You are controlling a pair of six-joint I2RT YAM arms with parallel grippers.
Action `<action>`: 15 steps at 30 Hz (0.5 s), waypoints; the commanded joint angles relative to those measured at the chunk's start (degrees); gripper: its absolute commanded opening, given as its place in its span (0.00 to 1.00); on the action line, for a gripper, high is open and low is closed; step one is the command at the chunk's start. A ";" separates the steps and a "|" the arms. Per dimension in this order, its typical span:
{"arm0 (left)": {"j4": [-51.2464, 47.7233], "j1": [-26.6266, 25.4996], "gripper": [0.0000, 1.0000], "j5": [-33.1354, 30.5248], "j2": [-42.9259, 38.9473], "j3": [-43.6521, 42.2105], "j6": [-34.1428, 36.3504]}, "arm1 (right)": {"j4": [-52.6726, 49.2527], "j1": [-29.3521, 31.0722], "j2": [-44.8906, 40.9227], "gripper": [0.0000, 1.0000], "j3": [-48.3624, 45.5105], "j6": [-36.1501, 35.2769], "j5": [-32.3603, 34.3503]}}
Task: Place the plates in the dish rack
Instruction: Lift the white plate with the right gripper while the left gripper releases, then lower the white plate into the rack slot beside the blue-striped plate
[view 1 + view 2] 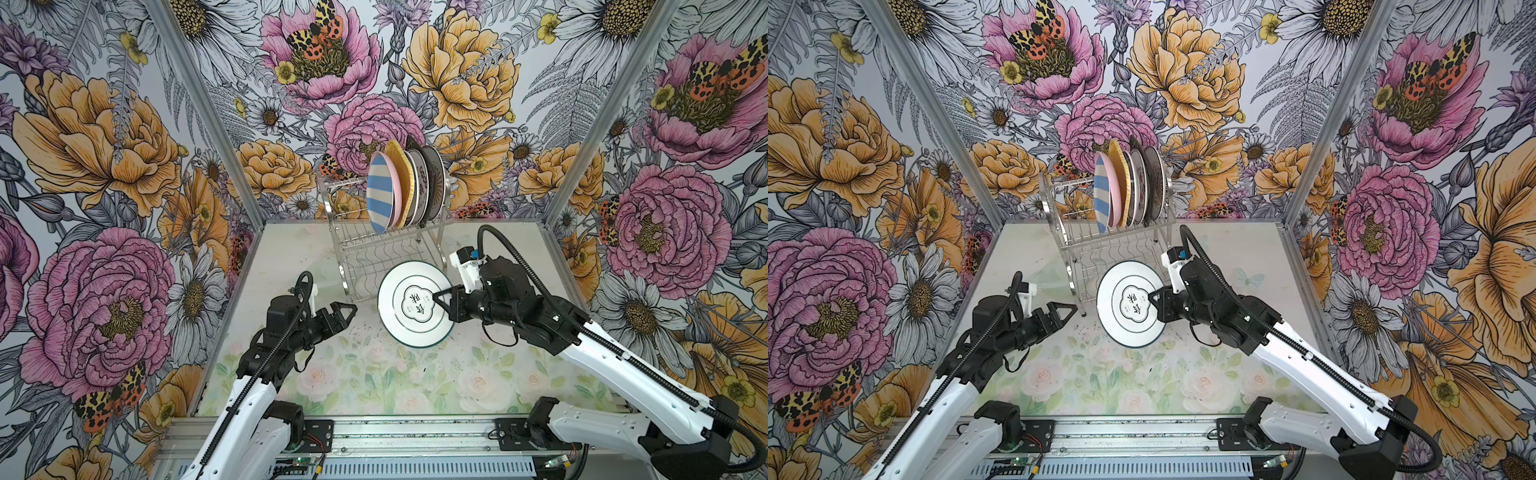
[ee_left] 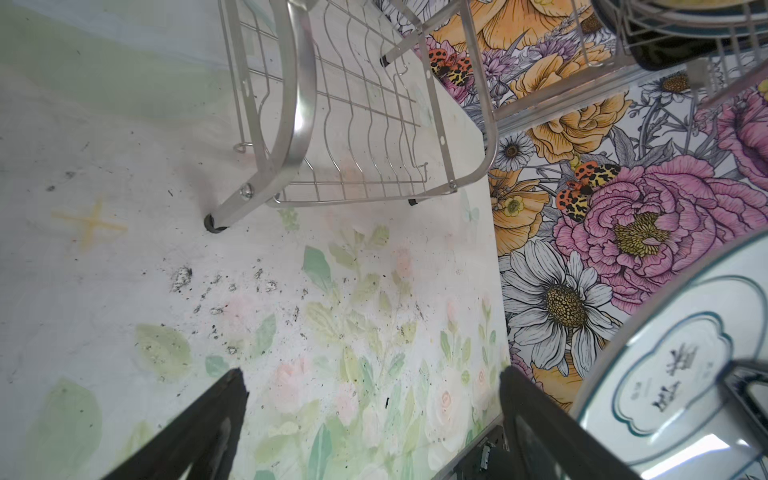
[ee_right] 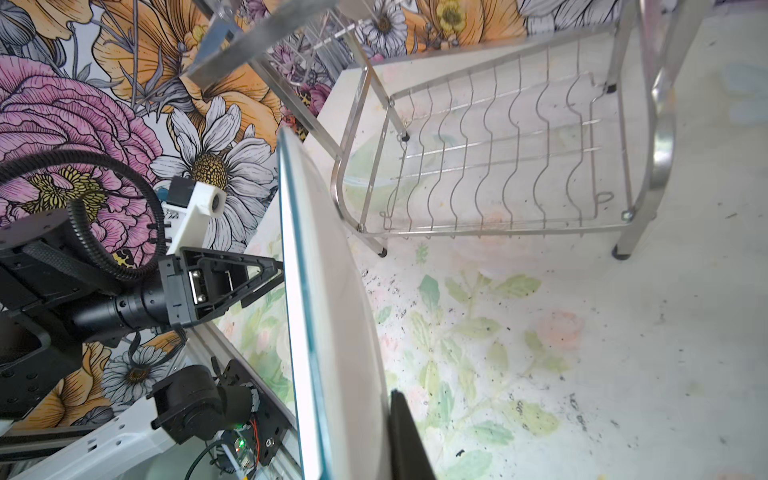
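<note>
A white round plate [image 1: 401, 318] [image 1: 1121, 322] with a teal rim and a printed centre hangs upright just in front of the dish rack's [image 1: 374, 253] [image 1: 1096, 249] bare lower shelf. My right gripper [image 1: 435, 300] [image 1: 1152, 299] is shut on its right edge; in the right wrist view the plate [image 3: 332, 311] is edge-on with one finger [image 3: 405, 440] behind it. My left gripper [image 1: 349, 316] [image 1: 1069, 316] [image 2: 372, 374] stands open and empty, just left of the plate and apart from it. Several plates stand upright on the upper shelf, a blue-white striped one [image 1: 380, 199] at the front.
The rack's curved side frame [image 2: 299, 124] and its foot [image 2: 214, 224] stand on the pale floral tabletop [image 1: 353, 374]. Flowered walls close in the back and both sides. Dark specks are scattered on the table in front of the rack.
</note>
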 commanded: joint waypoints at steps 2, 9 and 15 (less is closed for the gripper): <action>-1.94 0.70 0.97 -5.52 0.02 2.09 2.54 | -3.46 5.14 2.43 0.00 10.55 -3.06 14.59; -2.07 1.15 0.99 -7.48 1.00 2.79 3.32 | -8.09 9.60 12.12 0.00 27.08 -7.74 26.91; -2.12 1.22 0.99 -7.69 0.49 2.67 3.34 | -7.91 10.54 21.12 0.00 41.18 -13.43 34.02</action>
